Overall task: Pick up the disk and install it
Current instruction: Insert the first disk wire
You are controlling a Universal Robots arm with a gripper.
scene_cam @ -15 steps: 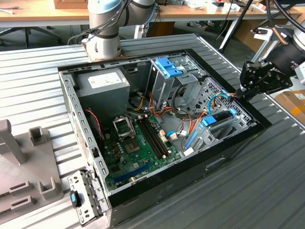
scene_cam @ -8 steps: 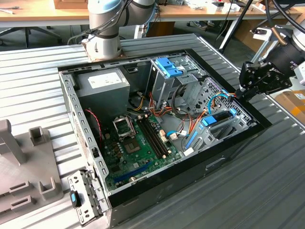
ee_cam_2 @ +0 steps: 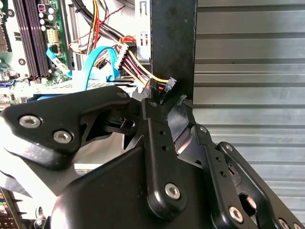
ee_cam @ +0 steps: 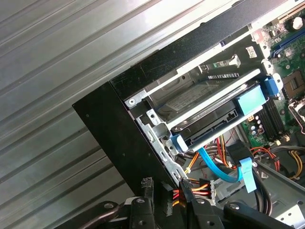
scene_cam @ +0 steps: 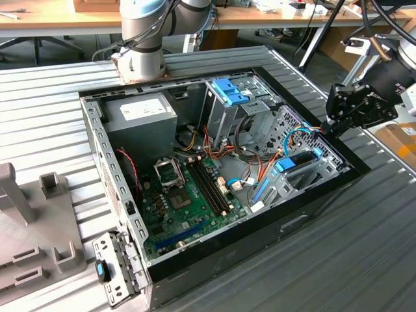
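Right, status: the disk (scene_cam: 300, 158) sits in the drive bay (scene_cam: 298, 183) at the corner of the case (scene_cam: 260, 242) on the exterior view's right, with a blue tab at each end and its black connector edge facing up out of the open case. In the first wrist view it looks level in its rails, but I can't tell whether it's fully latched

The gripper (scene_cam: 327, 128) hovers just over the case wall beside that bay, apart from the disk. Fingers (ee_cam_2: 159, 143) are parted a little, with the power connector clamped between them as far as both wrist views show

Risks as I see them:
- fingertips are on the power connector (ee_cam_2: 170, 87), right beside its red/yellow/black wires; a sideways or downward move could hook a wire and drag the plug
- the blue data cable (ee_cam: 214, 168) loops just beside the disk's connector edge and could get pinched against it
- the black case wall is close to the fingers; a low path would clip it
- if the rails aren't clicked home, a nudge could cock the disk in the bay
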